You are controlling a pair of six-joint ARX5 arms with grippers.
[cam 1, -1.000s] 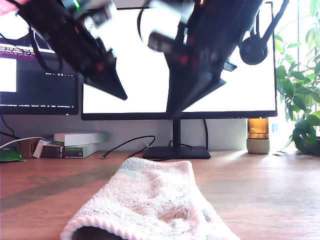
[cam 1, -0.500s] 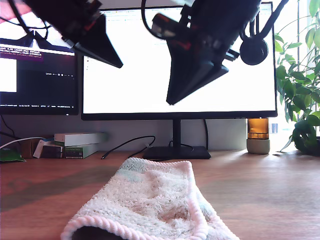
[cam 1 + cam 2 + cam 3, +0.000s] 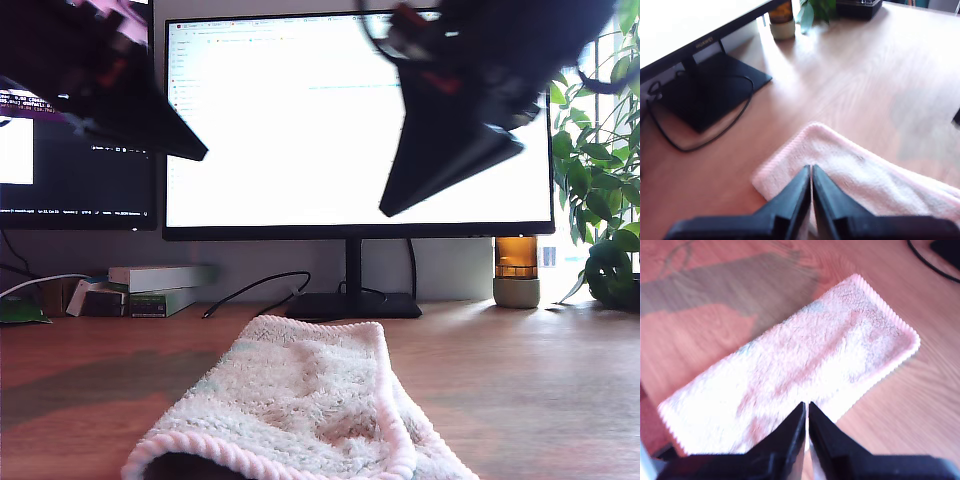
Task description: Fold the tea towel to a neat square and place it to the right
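1. Wooden desk (image 3: pixel 540 380) fills the lower half of the exterior view, with a bright monitor (image 3: pixel 300 120) behind it and a darker second screen (image 3: pixel 70 170) at that view's left.
2. Beside the monitor's stand sit a cable (image 3: pixel 250 290), a stack of boxes (image 3: pixel 150 288), an amber jar (image 3: pixel 516 270) and, at the exterior view's right edge, a plant (image 3: pixel 600 200).
3. The towel (image 3: pixel 300 400) lies folded on the desk at the bottom centre of the exterior view, a long pink strip with a corded edge, its far end straight.
4. My first gripper (image 3: pixel 811 172) has its jaws pressed together with nothing between them; it hangs above the towel's (image 3: pixel 860 175) end nearest the monitor base (image 3: pixel 710 90), not touching it.
5. My second gripper (image 3: pixel 806 410) is likewise closed and empty, poised over the long edge of the towel (image 3: pixel 805 360), clear of the cloth.
6. In the exterior view both arms appear as dark blurred wedges high in the frame, one in the upper left, one in the upper right, well above the towel.
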